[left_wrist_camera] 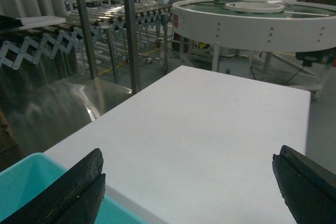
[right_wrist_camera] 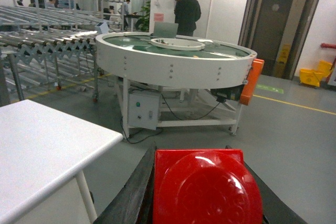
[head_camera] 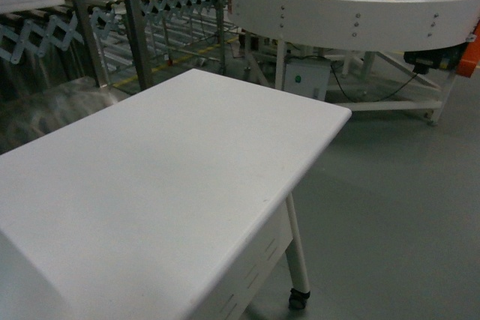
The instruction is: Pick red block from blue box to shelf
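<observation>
The small glossy red plastic block [right_wrist_camera: 206,187], square with one round stud on top, fills the lower centre of the right wrist view. It sits between the dark fingers of the right gripper [right_wrist_camera: 202,192], which press against its left and right sides and hold it off the ground above grey floor. To its left in that view, the corner of a white flat-topped table [right_wrist_camera: 47,140] occupies the lower left of the frame.

In the left wrist view the left gripper [left_wrist_camera: 189,187] shows two black fingers [left_wrist_camera: 73,184] at the lower left and lower right corners, spread wide apart with nothing between them. A corner of the light turquoise plastic box [left_wrist_camera: 26,182] lies at the lower left of that frame, just beside the left finger, at the near end of the table. Its inside is mostly out of view.

The shiny stainless-steel shelf [left_wrist_camera: 128,35] stands with upright posts in the upper left of the left wrist frame, beyond the table's far edge; its lower tier reflects light at the left.

Neither gripper appears in the head view. Behind the table, a folding roller conveyor [head_camera: 150,1] crosses the upper left, and a large round white conveyor table [head_camera: 352,5] fills the upper right. A person in dark clothes [right_wrist_camera: 187,11] stands behind it in the right wrist view.
</observation>
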Available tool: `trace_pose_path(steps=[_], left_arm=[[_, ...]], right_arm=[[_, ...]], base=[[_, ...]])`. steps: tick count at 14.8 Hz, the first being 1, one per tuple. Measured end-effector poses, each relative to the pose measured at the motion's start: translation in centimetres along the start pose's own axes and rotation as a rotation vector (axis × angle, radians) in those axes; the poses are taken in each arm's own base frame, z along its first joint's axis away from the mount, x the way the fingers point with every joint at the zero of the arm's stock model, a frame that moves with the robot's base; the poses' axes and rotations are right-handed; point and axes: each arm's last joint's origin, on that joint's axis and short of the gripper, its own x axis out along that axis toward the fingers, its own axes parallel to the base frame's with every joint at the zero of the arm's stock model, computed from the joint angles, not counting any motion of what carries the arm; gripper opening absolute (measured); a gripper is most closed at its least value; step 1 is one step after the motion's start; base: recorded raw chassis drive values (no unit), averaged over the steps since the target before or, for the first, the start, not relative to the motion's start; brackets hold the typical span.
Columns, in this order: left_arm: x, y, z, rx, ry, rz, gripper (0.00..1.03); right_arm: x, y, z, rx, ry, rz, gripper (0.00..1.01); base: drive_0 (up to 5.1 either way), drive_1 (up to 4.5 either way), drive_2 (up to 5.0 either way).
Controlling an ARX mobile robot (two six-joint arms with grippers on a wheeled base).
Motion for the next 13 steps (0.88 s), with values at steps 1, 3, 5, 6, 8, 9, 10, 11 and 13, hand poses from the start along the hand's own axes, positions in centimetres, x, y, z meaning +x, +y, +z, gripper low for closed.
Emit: trace_pose_path(steps=[1, 3, 5, 6, 8, 9, 10, 11, 13], left_arm=[[0.00, 0.00, 0.00, 0.000, 0.000, 0.000, 0.98], [0.00, 0.00, 0.00, 0.000, 0.000, 0.000, 0.98], [0.00, 0.00, 0.00, 0.000, 0.000, 0.000, 0.98], [0.00, 0.00, 0.00, 0.000, 0.000, 0.000, 0.98], [0.00, 0.00, 0.00, 0.000, 0.000, 0.000, 0.98], [0.00, 0.00, 0.00, 0.000, 0.000, 0.000, 0.98], [0.00, 0.00, 0.00, 0.000, 0.000, 0.000, 0.98], [0.00, 0.00, 0.00, 0.000, 0.000, 0.000, 0.98], [0.00, 0.00, 0.00, 0.000, 0.000, 0.000, 0.98]], right_arm=[[0.00, 0.00, 0.00, 0.000, 0.000, 0.000, 0.27], [0.00, 0.00, 0.00, 0.000, 0.000, 0.000, 0.27], [0.00, 0.00, 0.01, 0.000, -0.001, 0.000, 0.27], [0.00, 0.00, 0.01, 0.000, -0.001, 0.000, 0.27], [0.00, 0.00, 0.00, 0.000, 0.000, 0.000, 0.27], [0.00, 0.00, 0.01, 0.000, -0.001, 0.000, 0.27], [0.00, 0.00, 0.00, 0.000, 0.000, 0.000, 0.27], [0.00, 0.00, 0.01, 0.000, -0.001, 0.000, 0.27], [0.00, 0.00, 0.01, -0.001, -0.001, 0.000, 0.27]], base=[[-1.7, -1.65, -1.7], [-1.6, -1.60, -1.6], [-1.7, -1.67, -1.7], [-1.6, -1.58, -1.6], [-1.6, -1.60, -1.6], [-1.6, -1.60, -1.6], [-1.6, -1.59, -1.6], [-1.7, -1.66, -1.7], [-1.6, -1.64, -1.6]])
